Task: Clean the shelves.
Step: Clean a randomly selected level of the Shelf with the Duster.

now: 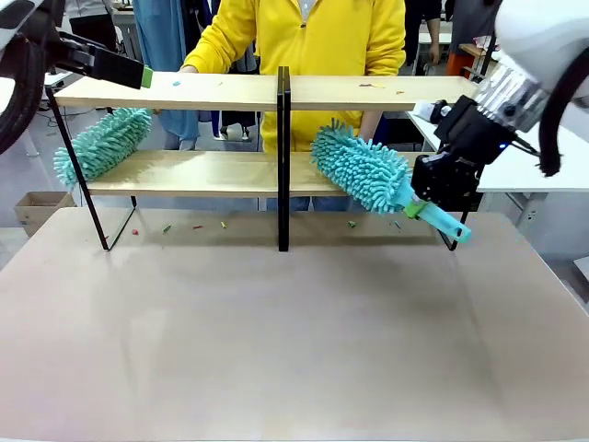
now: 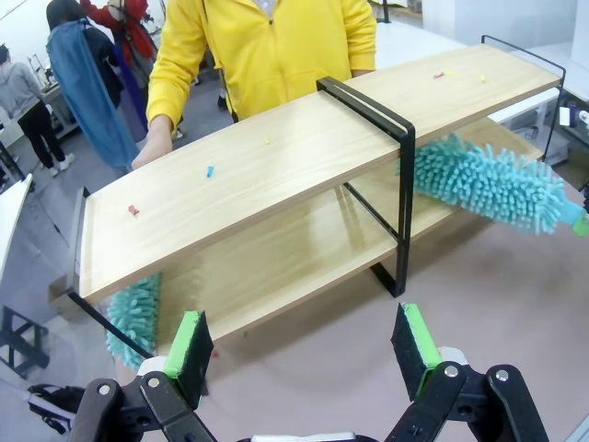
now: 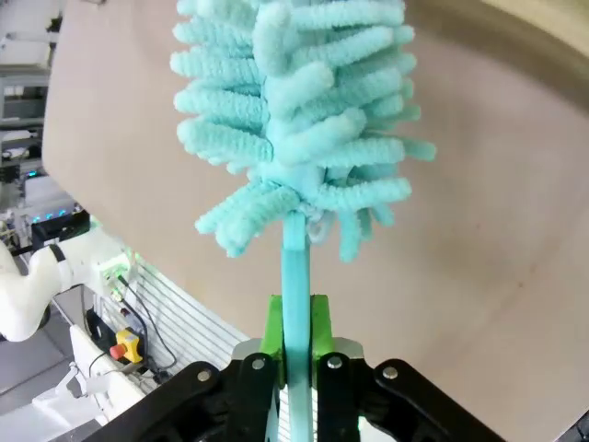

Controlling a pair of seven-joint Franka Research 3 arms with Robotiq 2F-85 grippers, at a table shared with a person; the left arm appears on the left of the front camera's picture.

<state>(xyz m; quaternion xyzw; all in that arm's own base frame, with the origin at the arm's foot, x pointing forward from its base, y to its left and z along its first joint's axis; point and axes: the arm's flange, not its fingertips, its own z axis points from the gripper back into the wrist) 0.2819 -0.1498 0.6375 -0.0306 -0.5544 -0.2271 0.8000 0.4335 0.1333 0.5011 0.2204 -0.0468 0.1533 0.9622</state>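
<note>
Left gripper hangs spread wide, the shelves just ahead. A spare duster sits half hidden under their left end. Right gripper pinches the duster by its handle (head's top cut off), with the head ahead at the lower board.

From the near side, the front view looks across the table at the shelves and the person. The left wrist view shares those shelves, seen from above their left end. The right wrist view hugs a duster, facing the table.

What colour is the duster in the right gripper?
Turquoise duster, handle included; clearest in the right wrist view.
</note>
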